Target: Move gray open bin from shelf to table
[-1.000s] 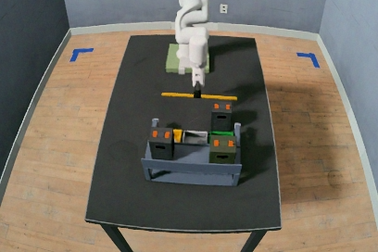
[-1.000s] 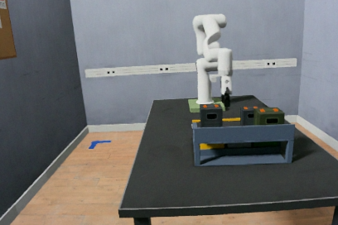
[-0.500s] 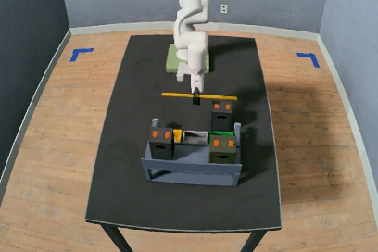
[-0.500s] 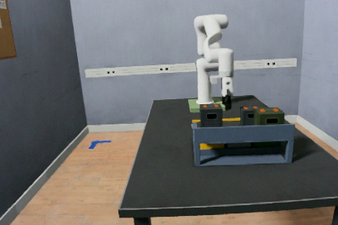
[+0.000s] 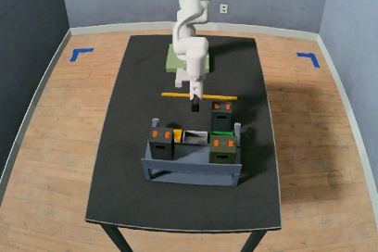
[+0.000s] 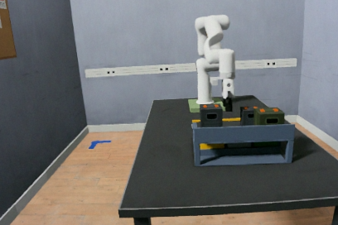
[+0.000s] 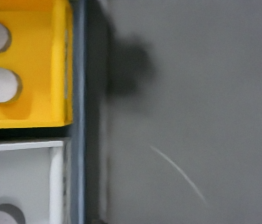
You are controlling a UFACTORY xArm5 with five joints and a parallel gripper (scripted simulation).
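Observation:
A blue-grey shelf (image 5: 192, 168) (image 6: 242, 133) (image 7: 78, 100) stands on the black table (image 5: 134, 107) (image 6: 166, 158) (image 7: 192, 100). On it a pale gray open bin (image 5: 195, 137) (image 7: 17, 175) sits between a yellow bin (image 5: 178, 134) (image 7: 37, 65) and an olive bin (image 5: 222, 150) (image 6: 269, 117); the wrist view shows round gray parts in the pale and yellow bins. A dark gray bin (image 5: 160, 144) (image 6: 211, 115) with orange parts stands at the shelf's left end. My gripper (image 5: 195, 106) (image 6: 227, 103) is open and empty, hanging just behind the shelf's rear edge, above bare table. Its fingers do not show in the wrist view.
Another dark gray bin (image 5: 221, 114) (image 6: 248, 114) with orange parts stands at the shelf's rear right; I cannot tell whether it is on the shelf. A green bin (image 5: 221, 132) peeks out beside it. A yellow line (image 5: 218, 97) crosses the table. The arm stands on a green pad (image 5: 171, 63).

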